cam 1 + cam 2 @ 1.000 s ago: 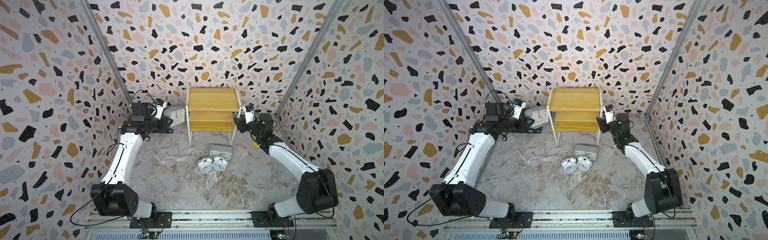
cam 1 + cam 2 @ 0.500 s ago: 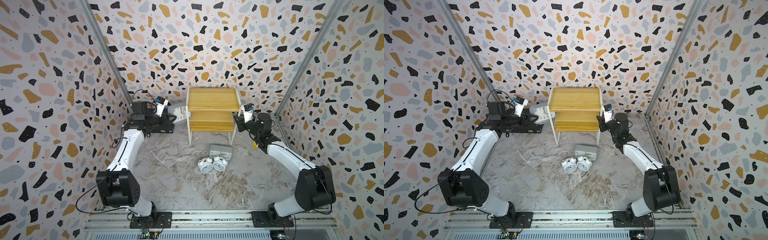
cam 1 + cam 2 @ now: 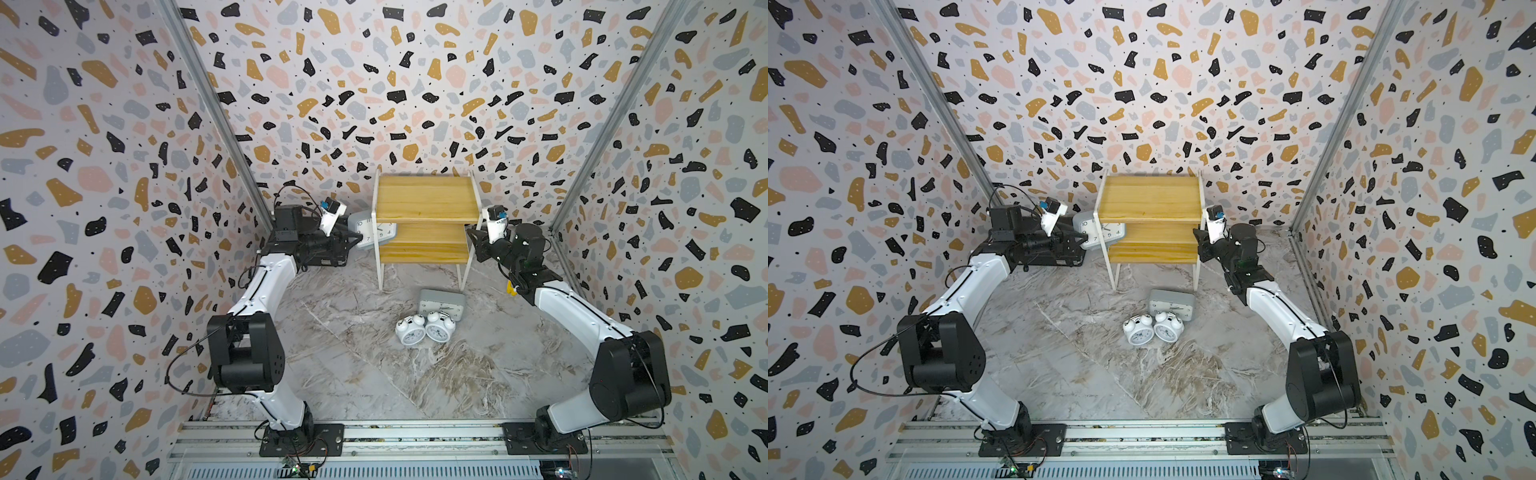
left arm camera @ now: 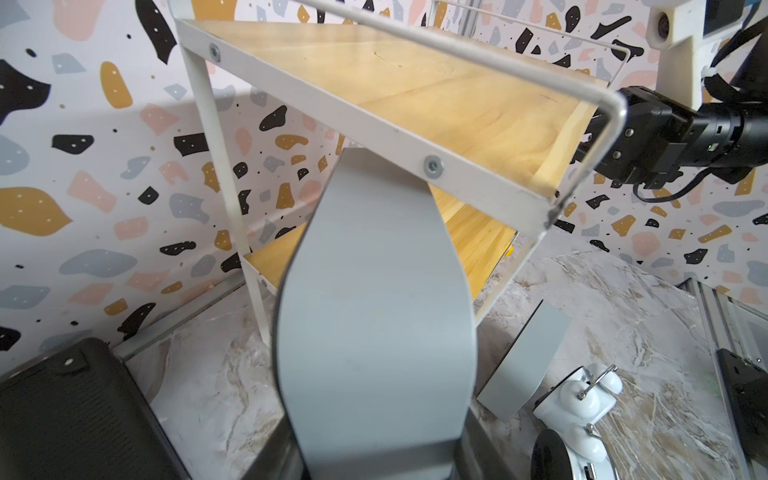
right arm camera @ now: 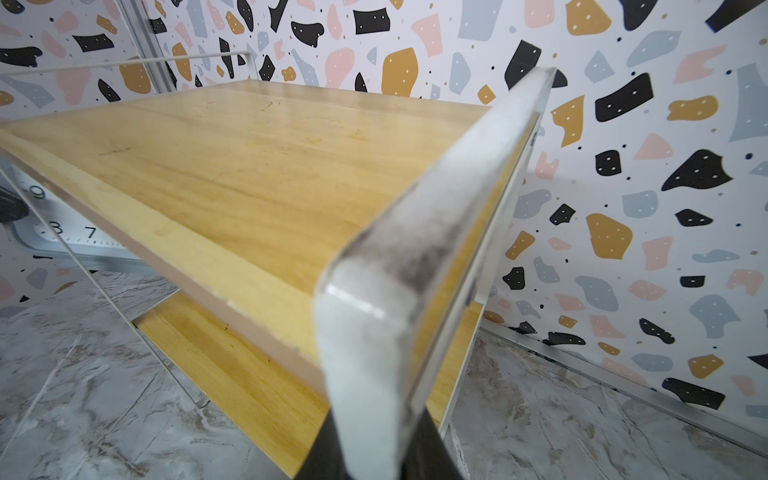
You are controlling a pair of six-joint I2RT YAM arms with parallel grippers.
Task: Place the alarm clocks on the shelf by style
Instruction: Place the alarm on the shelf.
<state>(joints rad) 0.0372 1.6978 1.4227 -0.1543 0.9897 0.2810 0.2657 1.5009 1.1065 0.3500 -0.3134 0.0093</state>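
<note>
The shelf (image 3: pixel 424 197) (image 3: pixel 1150 197) stands at the back wall, both wooden boards bare. My left gripper (image 3: pixel 355 237) (image 3: pixel 1084 239) is shut on a grey rectangular alarm clock (image 3: pixel 376 232) (image 3: pixel 1100 232), held at the shelf's left side between the two boards; its grey side (image 4: pixel 374 311) fills the left wrist view. My right gripper (image 3: pixel 473 241) (image 5: pixel 374 449) is closing on the shelf's white side rail (image 5: pixel 415 249). On the floor in front stand a second grey clock (image 3: pixel 441 303) and two round twin-bell clocks (image 3: pixel 409 332) (image 3: pixel 436 330).
A flat black case (image 3: pixel 324 257) (image 4: pixel 70 415) lies on the floor under my left gripper, left of the shelf. Patterned walls close in the back and both sides. The marble floor (image 3: pixel 353 374) runs forward to the rail at the front.
My left arm has carried the grey clock rightward to the shelf's left side. My right gripper is closing on the shelf's side rail.
</note>
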